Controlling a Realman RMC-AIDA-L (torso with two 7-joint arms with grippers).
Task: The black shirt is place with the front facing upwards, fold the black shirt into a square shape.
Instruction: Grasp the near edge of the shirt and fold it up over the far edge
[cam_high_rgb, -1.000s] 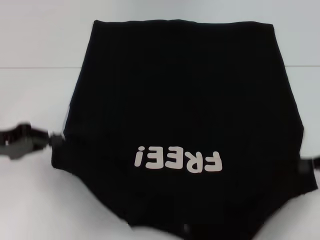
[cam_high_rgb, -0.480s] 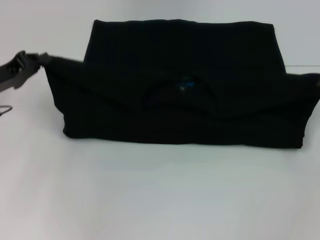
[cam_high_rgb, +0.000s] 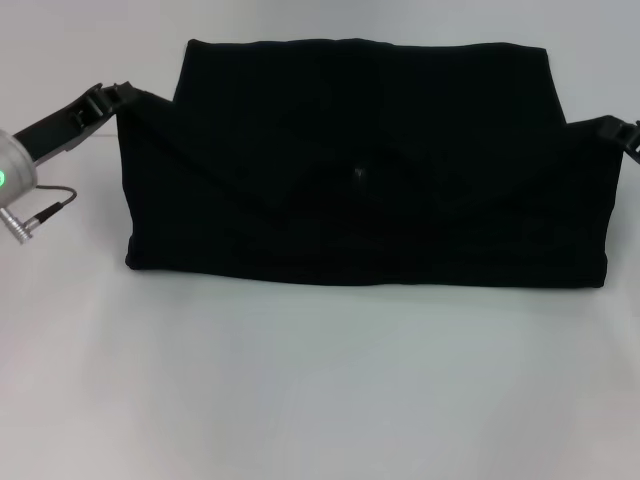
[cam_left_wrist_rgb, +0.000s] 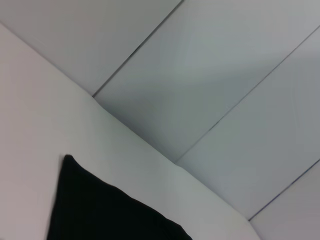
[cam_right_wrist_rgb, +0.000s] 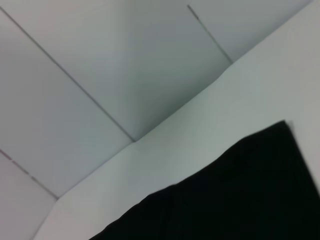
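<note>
The black shirt (cam_high_rgb: 360, 170) lies across the far half of the white table, folded over on itself into a wide band, its lettering hidden. My left gripper (cam_high_rgb: 112, 98) sits at the folded layer's far left corner, shut on the fabric, which pulls out toward it. At the frame's right edge my right gripper (cam_high_rgb: 628, 132) holds the opposite corner the same way. In both wrist views only a wedge of the black shirt (cam_left_wrist_rgb: 100, 210) (cam_right_wrist_rgb: 225, 195) shows, with no fingers visible.
The white table (cam_high_rgb: 320, 390) spreads bare in front of the shirt. A pale panelled wall (cam_left_wrist_rgb: 210, 75) rises close behind the table's far edge. My left arm's silver wrist and its cable plug (cam_high_rgb: 40, 213) hang over the table's left side.
Both grippers have carried the shirt's near edge up and over toward the far side. The lettering, seen a second ago, is now covered. The folded layer has moved farther back.
</note>
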